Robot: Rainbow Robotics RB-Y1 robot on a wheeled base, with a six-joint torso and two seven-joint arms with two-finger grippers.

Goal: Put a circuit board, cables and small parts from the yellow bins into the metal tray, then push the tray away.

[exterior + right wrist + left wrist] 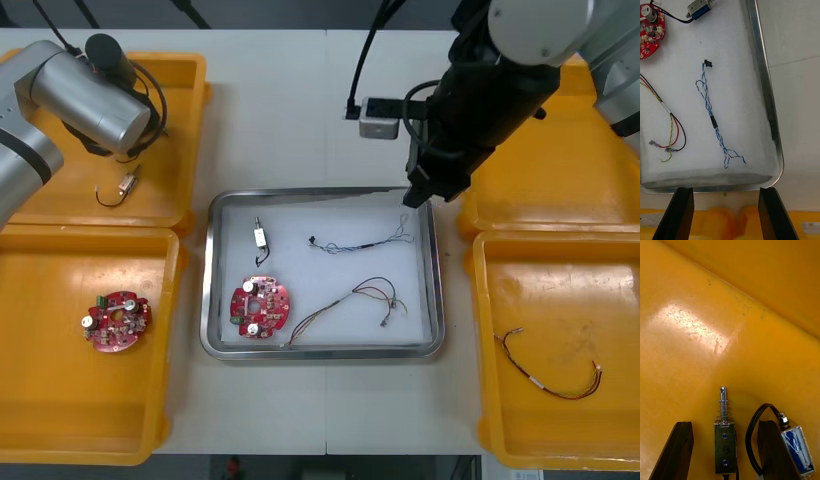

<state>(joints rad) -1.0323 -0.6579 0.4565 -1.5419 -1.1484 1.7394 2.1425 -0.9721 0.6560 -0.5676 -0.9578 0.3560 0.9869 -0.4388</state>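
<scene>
The left gripper (724, 425) is low in the far left yellow bin (696, 333), fingers wide apart and gripping nothing. A small metal part (725, 444) lies between them (a second part (795, 446) sits just outside one finger). The right gripper (725, 191), open and empty, hangs at a corner of the metal tray (763, 75), with the blue and white cable (713, 120) inside just ahead.

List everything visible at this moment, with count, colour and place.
Bins: four, yellow, two at each side of the table.
Metal tray: one, white inside, between the bins.
Circuit boards: two, red; one in the tray, one in the near left bin.
Blue and white cable: one, in the tray.
Red and yellow cables: two; one in the tray, one in the near right bin.
Small metal parts: three, silver; one in the tray, two in the far left bin.
Left gripper: open, over the far left bin.
Right gripper: open, at the tray's far right corner.
</scene>
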